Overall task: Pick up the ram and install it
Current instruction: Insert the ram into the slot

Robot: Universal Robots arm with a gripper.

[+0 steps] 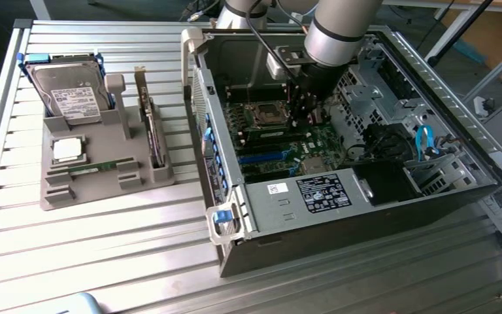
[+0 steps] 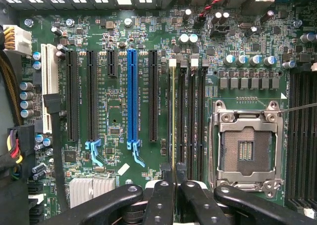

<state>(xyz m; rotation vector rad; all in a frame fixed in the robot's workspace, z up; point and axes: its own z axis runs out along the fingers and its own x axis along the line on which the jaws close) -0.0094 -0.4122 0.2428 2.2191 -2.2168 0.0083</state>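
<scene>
Inside the computer case, the ram (thin and green) is pinched tight by the gripper, right beside the black slots and near the silver socket.

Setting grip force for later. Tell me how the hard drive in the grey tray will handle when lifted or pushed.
The hard drive looks like a rigid metal block, so probably stiff and heavy for its size. Its smooth labelled face may be slippery. It leans tilted on the grey tray, so a push might shift or tip it.
</scene>
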